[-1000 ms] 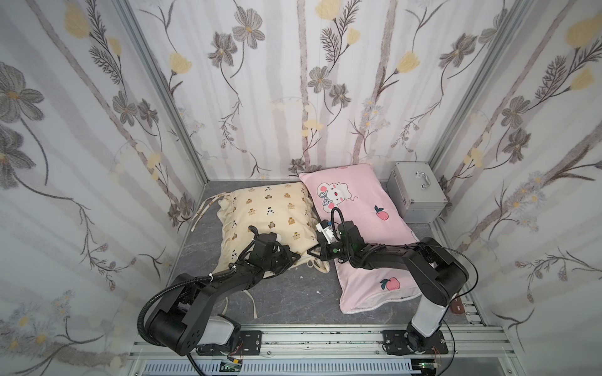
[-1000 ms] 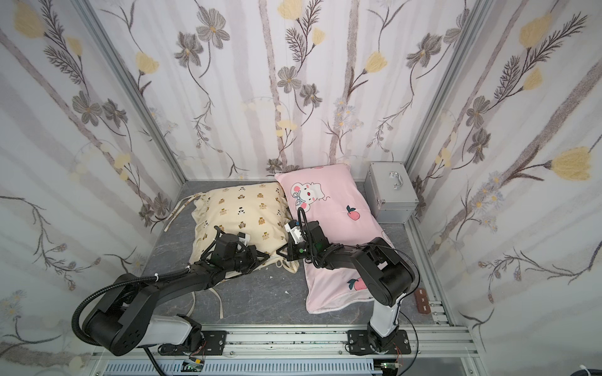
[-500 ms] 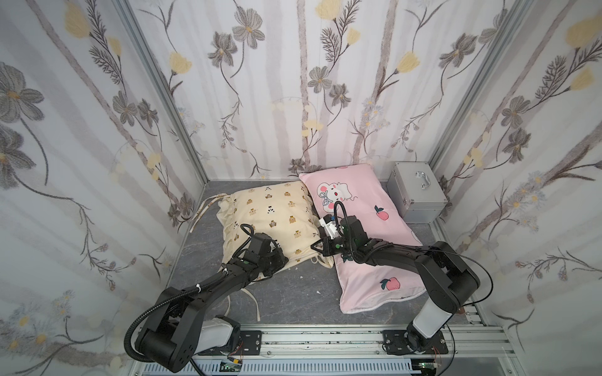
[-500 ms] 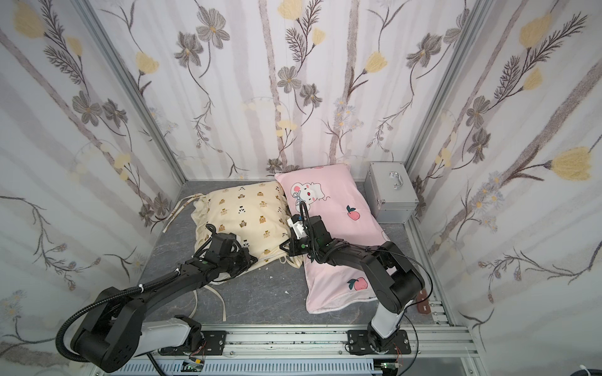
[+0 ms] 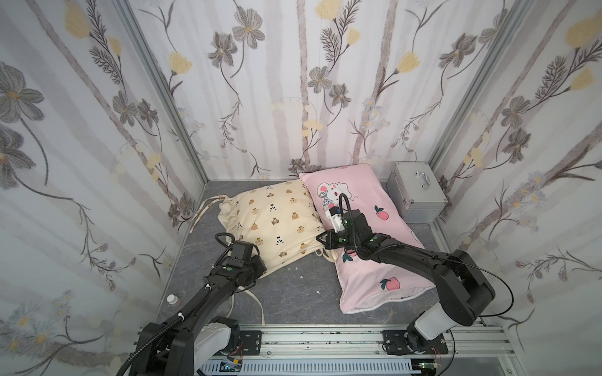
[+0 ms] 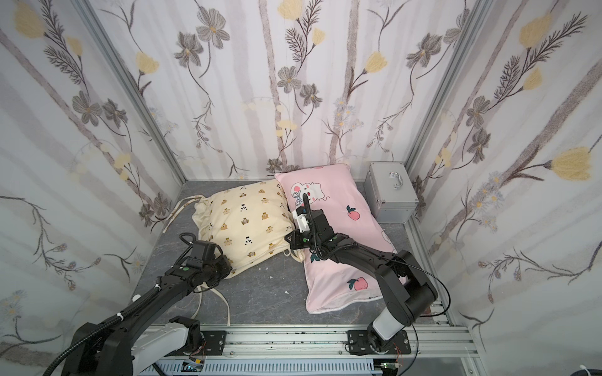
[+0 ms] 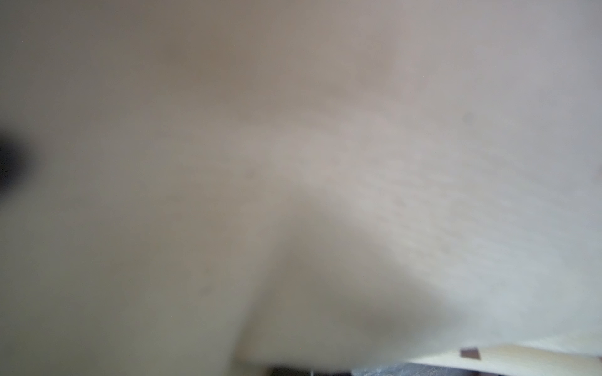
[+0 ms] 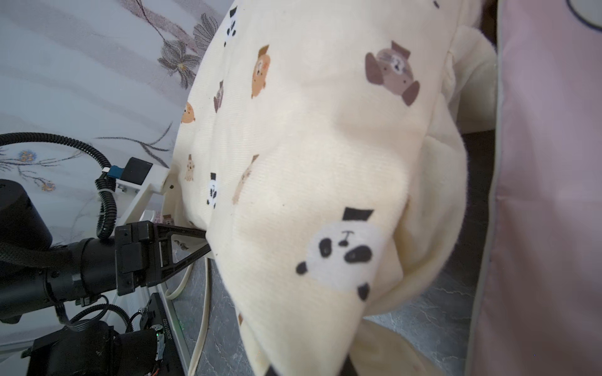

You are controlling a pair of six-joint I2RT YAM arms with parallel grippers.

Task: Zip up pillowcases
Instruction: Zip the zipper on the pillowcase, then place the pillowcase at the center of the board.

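While both claws pinch the cream pillowcase [image 5: 277,221], closed tight, its edge runs claw to claw: left claw [image 8: 206,242] at one corner, right claw [image 5: 321,240] at the other.

Landmark: cream bear-print stuffed fabric pillowcase [image 5: 277,221]
Its front: bare grey marbled floor [image 5: 293,293], open between the arms; loose cream ties [image 5: 260,307] trail there
Its right: long pink stuffed fabric pillowcase [image 5: 368,260] touches it, blocking passage
Its near corners: left gripper [image 8: 205,242] and right gripper [image 5: 321,240], both clamped on it
Its left: narrow floor strip beside flowered wall [image 5: 97,195]
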